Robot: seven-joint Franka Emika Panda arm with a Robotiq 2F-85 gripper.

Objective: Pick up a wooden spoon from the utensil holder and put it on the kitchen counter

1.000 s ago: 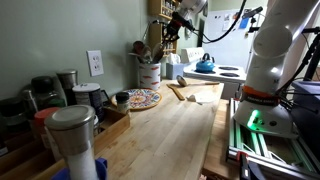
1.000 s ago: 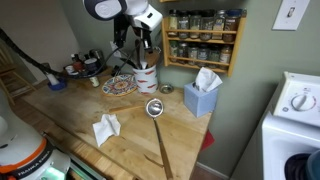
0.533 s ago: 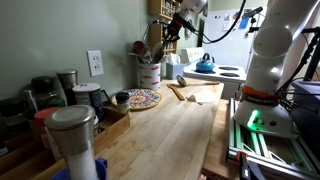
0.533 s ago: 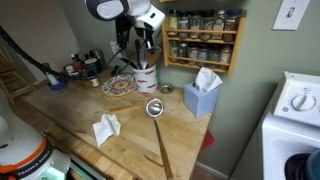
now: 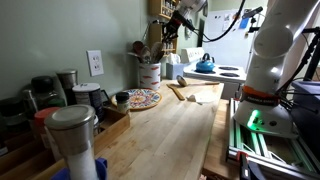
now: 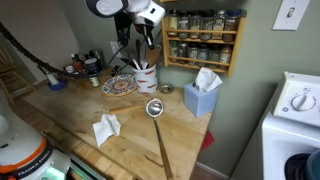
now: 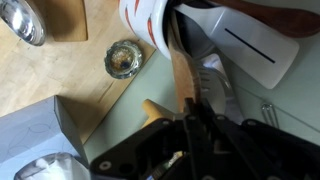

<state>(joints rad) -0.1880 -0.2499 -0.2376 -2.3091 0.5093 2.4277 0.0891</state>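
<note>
The utensil holder [image 5: 150, 72] is a cream crock with several handles, standing at the back of the wooden kitchen counter [image 5: 170, 130]; it also shows in an exterior view [image 6: 146, 78] and at the top of the wrist view [image 7: 145, 18]. My gripper [image 5: 168, 28] hangs just above it, as the exterior view [image 6: 145, 40] also shows. In the wrist view my gripper [image 7: 190, 128] has its jaws shut on the tip of the wooden spoon's head; the handle runs down into the holder. The spoon's bowl is in view above the holder.
A patterned plate [image 6: 117, 86] lies beside the holder. A steel ladle [image 6: 155, 108], a small glass dish [image 6: 165, 89], a tissue box [image 6: 203, 95] and a crumpled napkin [image 6: 106, 128] sit on the counter. A spice rack [image 6: 203, 40] hangs behind. A steel-lidded canister [image 5: 72, 135] stands near.
My gripper has closed on the tip of the spoon's head above the holder. Nothing else has moved.
</note>
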